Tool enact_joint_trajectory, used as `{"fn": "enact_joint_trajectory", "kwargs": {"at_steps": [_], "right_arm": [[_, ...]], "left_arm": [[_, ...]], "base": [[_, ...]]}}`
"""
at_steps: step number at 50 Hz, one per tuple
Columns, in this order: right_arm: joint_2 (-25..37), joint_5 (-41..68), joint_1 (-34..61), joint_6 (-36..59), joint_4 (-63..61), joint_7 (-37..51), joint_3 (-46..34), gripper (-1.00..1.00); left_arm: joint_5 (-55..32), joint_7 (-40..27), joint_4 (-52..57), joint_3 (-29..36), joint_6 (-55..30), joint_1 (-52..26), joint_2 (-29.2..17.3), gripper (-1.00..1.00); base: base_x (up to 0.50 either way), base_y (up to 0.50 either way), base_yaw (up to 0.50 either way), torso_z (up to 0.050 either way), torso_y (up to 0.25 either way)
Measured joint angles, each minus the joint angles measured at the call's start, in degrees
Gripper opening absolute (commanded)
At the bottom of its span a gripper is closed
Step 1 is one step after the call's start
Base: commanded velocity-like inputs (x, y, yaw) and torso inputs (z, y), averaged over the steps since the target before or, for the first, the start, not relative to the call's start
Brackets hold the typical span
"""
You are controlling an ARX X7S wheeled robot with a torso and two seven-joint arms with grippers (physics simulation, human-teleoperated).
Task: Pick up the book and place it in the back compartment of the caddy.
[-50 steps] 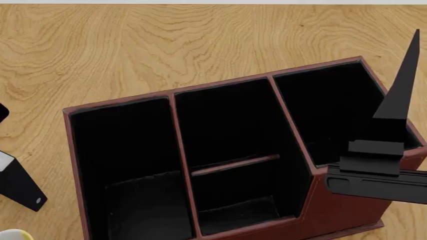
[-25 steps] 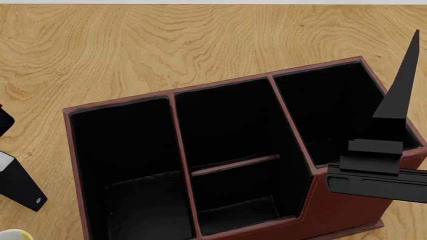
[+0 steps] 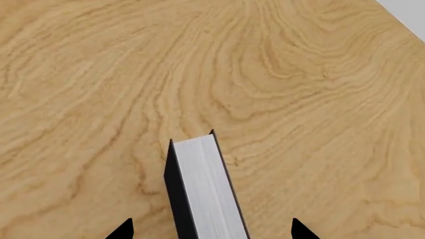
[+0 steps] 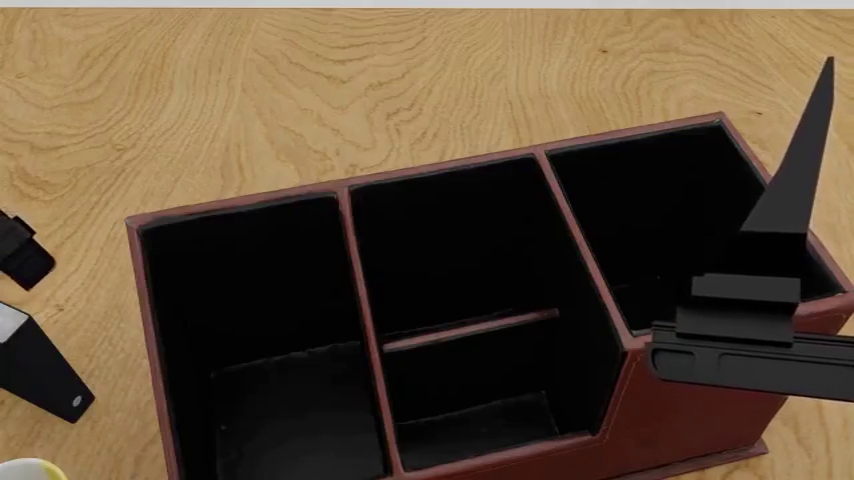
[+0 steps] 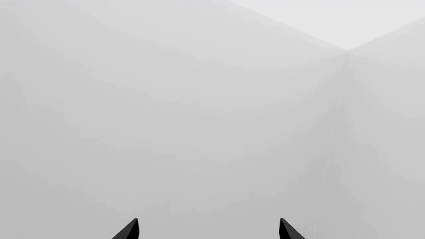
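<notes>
The book (image 3: 204,191), black with a white-grey page edge, stands on the wooden table; it shows at the left edge of the head view (image 4: 38,365). My left gripper (image 3: 211,230) is open, its fingertips (image 3: 124,230) on either side of the book and apart from it. Only part of the left gripper (image 4: 20,250) shows in the head view. The dark red-brown caddy (image 4: 667,400) sits in the middle. Its back compartment (image 4: 474,400) lies between the thin crossbar (image 4: 470,329) and the high far wall, with nothing in it. My right gripper (image 4: 798,170) is open and empty, pointing up beside the caddy's right end.
A white-and-yellow mug (image 4: 24,470) peeks in at the bottom left corner, near the book. The right wrist view shows only a pale blank wall (image 5: 199,109). Bare wooden table (image 4: 334,90) stretches behind the caddy.
My left gripper has come further into the head view at the left edge, lower and closer to the book. The right arm has shifted very slightly. Book and caddy have not moved.
</notes>
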Motion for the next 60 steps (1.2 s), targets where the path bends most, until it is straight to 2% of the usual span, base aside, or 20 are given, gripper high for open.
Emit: {"fn": "enact_joint_trajectory", "kwargs": {"at_steps": [39,40,60], "right_arm": [[-0.3,0.4,0.5,0.9,0.2,-0.2,0.1,1.00],[-0.3,0.4,0.5,0.9,0.2,-0.2,0.1,1.00],[-0.2,0.2,0.5,0.7,0.5,-0.3,-0.2,1.00]], "left_arm": [[6.2,7.4,-13.0,4.9,5.3,-3.1,0.9,1.00],[6.2,7.4,-13.1,5.0,5.3,-3.1,0.9,-1.00],[8.7,8.3,-12.9,5.5,4.1,-3.2,1.1,-1.00]], "base": [[0.00,0.00,0.00,0.000,0.000],[0.00,0.00,0.00,0.000,0.000],[0.00,0.00,0.00,0.000,0.000]]}}
